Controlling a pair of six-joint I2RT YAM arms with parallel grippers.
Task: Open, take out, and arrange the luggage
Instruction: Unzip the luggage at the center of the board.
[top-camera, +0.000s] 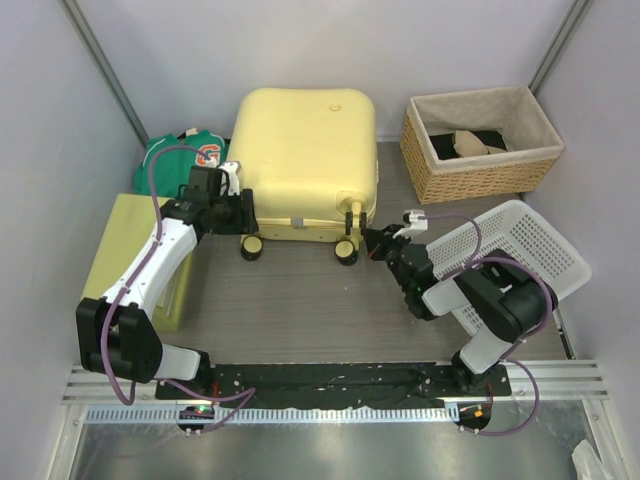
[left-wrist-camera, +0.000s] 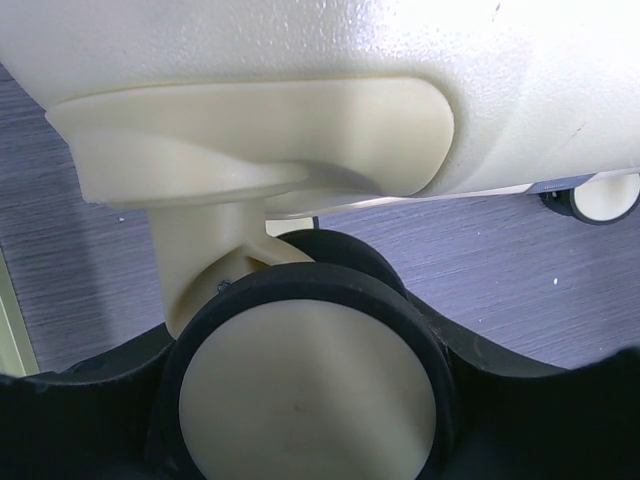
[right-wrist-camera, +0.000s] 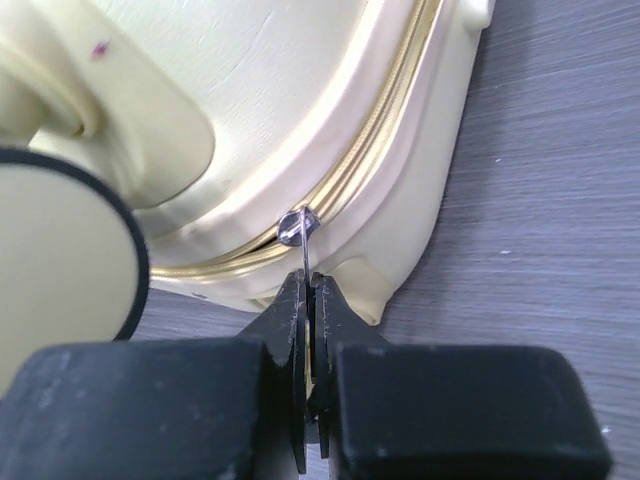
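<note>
The luggage, a pale yellow hard-shell suitcase, lies flat and closed at the middle back of the table. My left gripper is at its front left corner. In the left wrist view a black-rimmed wheel fills the gap between the left gripper's fingers, which press on its sides. My right gripper is at the front right corner, beside another wheel. It is shut on the thin metal zipper pull that hangs from the gold zipper line.
A wicker basket with cloth items stands at the back right. A white plastic basket leans on the right, under the right arm. A yellow-green box sits on the left, with a green garment behind it. Grey walls close in on both sides.
</note>
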